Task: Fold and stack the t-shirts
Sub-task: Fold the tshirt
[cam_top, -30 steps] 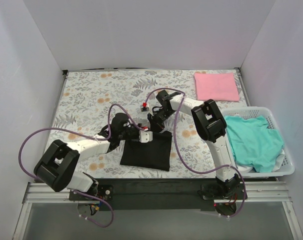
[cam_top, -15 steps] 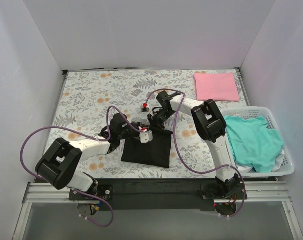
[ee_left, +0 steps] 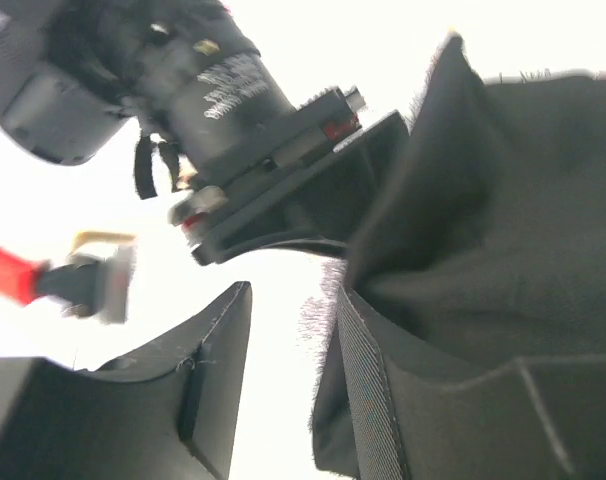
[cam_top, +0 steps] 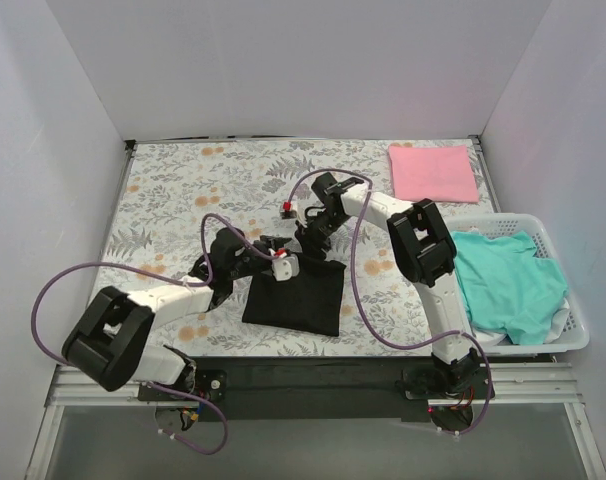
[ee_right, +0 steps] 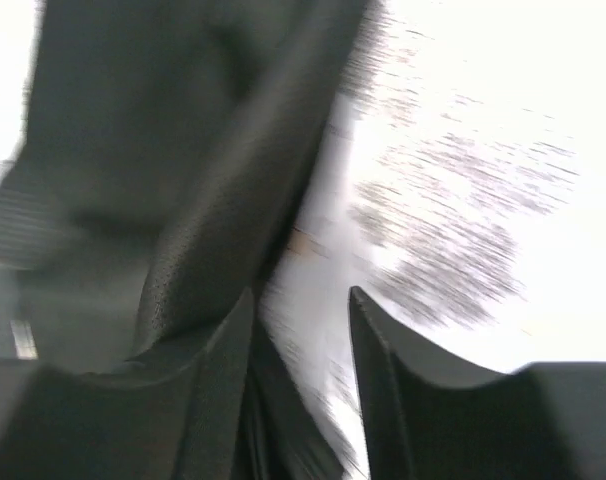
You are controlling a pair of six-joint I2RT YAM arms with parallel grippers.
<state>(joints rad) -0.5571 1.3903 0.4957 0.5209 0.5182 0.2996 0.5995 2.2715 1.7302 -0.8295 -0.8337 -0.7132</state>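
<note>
Two grippers met over the folded black t-shirt [cam_top: 295, 298] near the counter's near edge: left gripper [ee_left: 288, 385] parted beside its cloth, right gripper [ee_right: 298, 385] likewise apart. Its long axis was unclear.

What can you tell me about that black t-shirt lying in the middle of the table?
The black t-shirt is plain, soft-looking dark fabric, folded into a rough rectangle with no sleeves showing. It lies flat on the floral table cloth, near the front edge. Both robot hands meet at its far edge: the left hand at one corner, the right hand beside it. In the left wrist view, fabric drapes over one finger while the gap between the fingers looks empty.
</note>
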